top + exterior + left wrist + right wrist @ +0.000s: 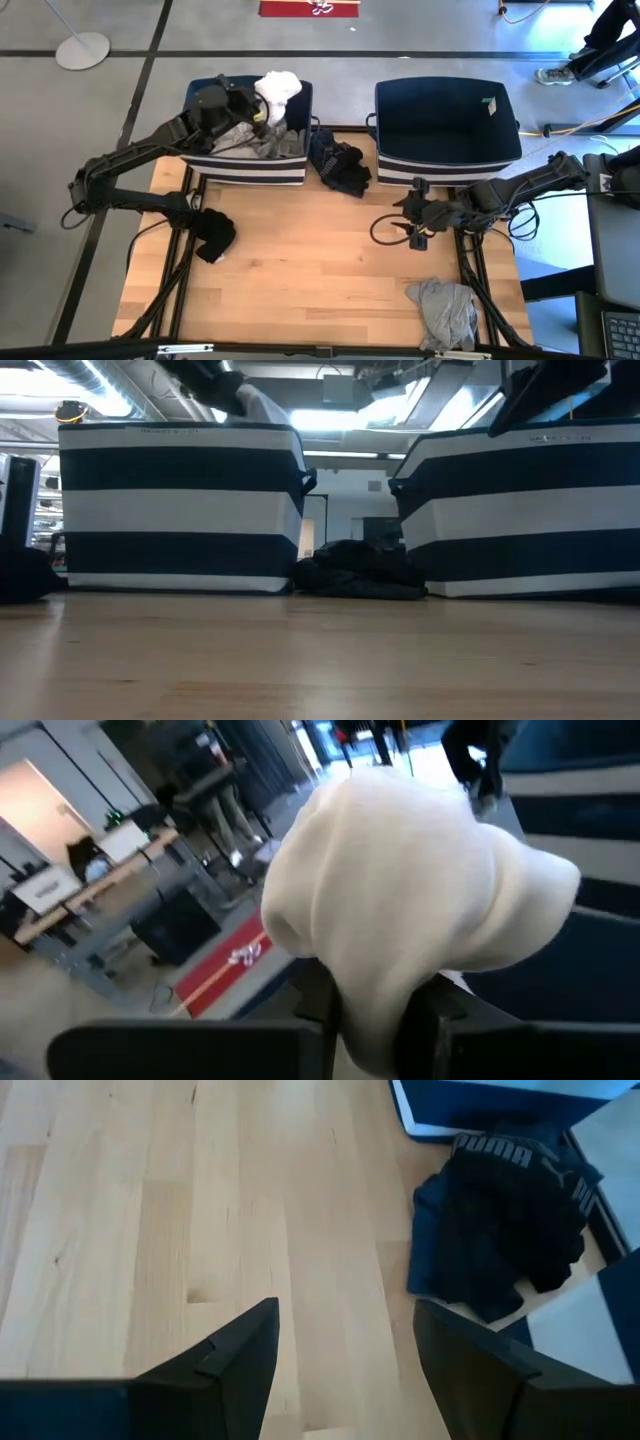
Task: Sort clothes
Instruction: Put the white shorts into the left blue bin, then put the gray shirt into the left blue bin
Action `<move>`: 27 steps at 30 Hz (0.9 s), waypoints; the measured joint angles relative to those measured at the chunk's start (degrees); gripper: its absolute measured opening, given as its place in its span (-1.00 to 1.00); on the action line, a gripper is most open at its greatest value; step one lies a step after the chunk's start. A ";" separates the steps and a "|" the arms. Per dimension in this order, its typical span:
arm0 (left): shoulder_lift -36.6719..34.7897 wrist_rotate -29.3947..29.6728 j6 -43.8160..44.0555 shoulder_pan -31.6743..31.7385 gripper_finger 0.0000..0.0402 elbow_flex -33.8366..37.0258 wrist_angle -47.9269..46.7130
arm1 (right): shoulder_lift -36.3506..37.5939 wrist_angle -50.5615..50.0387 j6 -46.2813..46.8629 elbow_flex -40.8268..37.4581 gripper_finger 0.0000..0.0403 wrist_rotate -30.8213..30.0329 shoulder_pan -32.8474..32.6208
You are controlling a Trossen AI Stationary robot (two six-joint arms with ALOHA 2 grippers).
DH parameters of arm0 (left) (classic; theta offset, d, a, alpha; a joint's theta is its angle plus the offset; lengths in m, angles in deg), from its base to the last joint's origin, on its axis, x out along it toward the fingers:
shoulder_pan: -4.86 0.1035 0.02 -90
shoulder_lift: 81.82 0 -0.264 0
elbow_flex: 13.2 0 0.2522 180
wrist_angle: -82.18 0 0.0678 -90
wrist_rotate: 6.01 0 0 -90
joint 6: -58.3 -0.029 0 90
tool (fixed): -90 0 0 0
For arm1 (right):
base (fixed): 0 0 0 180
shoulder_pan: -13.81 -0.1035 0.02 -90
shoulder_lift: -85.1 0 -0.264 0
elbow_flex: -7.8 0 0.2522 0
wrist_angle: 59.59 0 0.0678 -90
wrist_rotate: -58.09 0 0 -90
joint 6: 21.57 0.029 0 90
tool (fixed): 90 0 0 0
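1. Where the wooden table (pixel 300 270) comes nearest to me, a grey garment (pixel 447 312) lies crumpled at its front right corner, well apart from both my grippers, its longer side running front to back.
2. Farther in, my right gripper (pixel 345 1355) hovers over bare wood with its fingers spread and nothing between them; it points toward the table's middle, and the grey garment sits nearer to me.
3. On the left side a black garment (pixel 214 234) lies bunched beside my left arm's lower links, too crumpled for me to tell which way it points.
4. Ahead of my right gripper, between the two bins, a dark pile (pixel 505 1230) of black and navy clothes rests on the wood, touching the left bin's base; a waistband with lettering shows along its left side.
5. Beyond that, my left gripper (pixel 370 1015) is up over the left bin (pixel 250 165), fingers clamped on a white garment (pixel 400 900). The cloth bulges out past my fingertips in a rounded lump, its long axis running away from the gripper, above the bin's far rim.
6. Grey and pale clothes (pixel 262 143) already lie inside that bin, below the white garment.
7. At the far right, the right bin (pixel 445 165) shows only its dark navy interior.
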State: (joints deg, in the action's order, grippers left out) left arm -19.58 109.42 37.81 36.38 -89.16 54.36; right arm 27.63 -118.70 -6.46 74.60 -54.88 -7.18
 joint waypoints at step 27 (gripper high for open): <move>-0.20 -0.41 12.01 0.50 0.18 -3.39 -20.03 | 0.00 1.98 5.62 -4.46 0.15 2.66 0.00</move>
State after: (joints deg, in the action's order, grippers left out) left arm -19.78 109.01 49.83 36.88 -92.55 34.33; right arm 27.63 -116.72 -0.84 70.14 -52.23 -7.18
